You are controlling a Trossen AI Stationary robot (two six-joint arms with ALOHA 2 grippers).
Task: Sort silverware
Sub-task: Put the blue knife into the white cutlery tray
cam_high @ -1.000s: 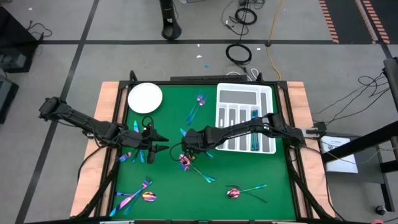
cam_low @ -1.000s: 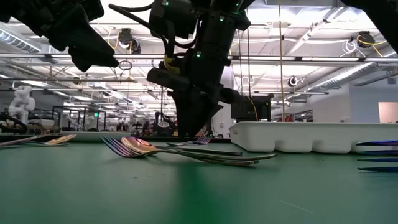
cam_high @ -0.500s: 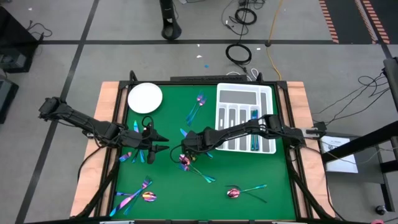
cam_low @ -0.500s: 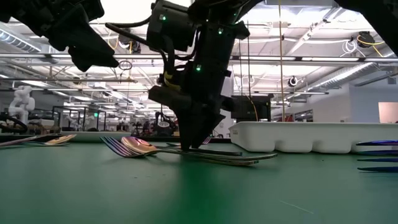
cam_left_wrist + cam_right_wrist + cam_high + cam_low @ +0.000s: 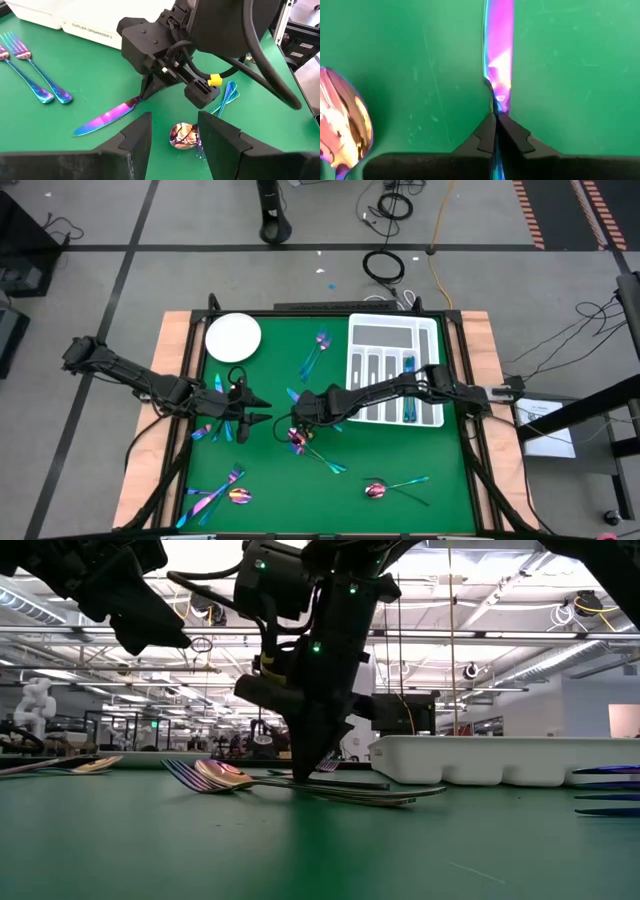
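Knife in right gripper (pinched tight)

A dark gripper reaches down to silverware on the green table. A white tray sits right of the silverware.

We look down on a table with a green top and pale wooden edges, standing on a grey floor crossed by dark lines. Beyond the table's far edge, black cables coil on the floor beside a yellow cord, and a dark stand base sits nearby. To the table's right, sheets of white paper lie near loose wires. From table height, we see a large hall behind the table, with bright ceiling lights, metal beams and a white figure-like machine far off.
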